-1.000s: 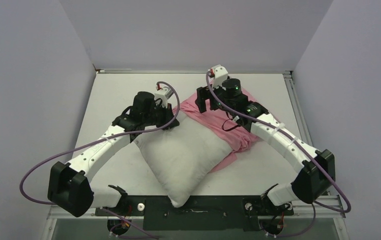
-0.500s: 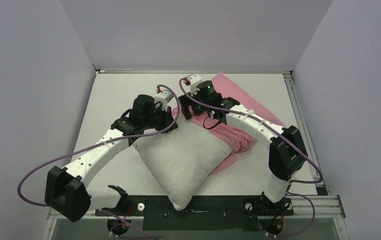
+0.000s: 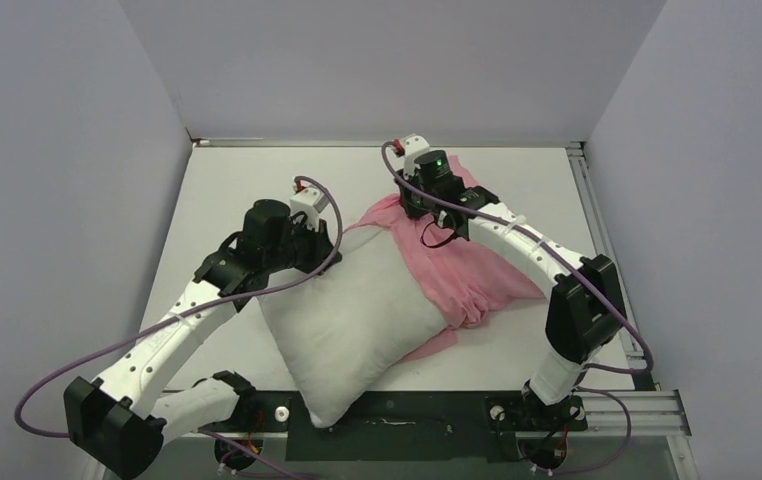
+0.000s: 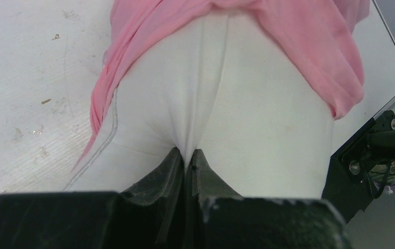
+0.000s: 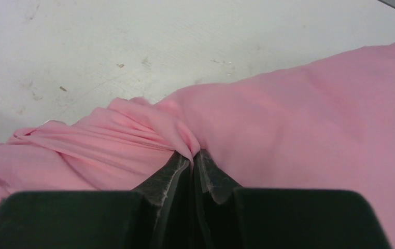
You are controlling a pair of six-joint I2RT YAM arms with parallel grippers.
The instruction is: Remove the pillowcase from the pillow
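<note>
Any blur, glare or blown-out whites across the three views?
Top view: even soft light, sharp, no hard shadows on the table. Left wrist: the left claw is close and soft-focus; the pillow is bright but its creases are readable. Right wrist: the right claw is soft too; the pillowcase folds are crisp, with no glare.
</note>
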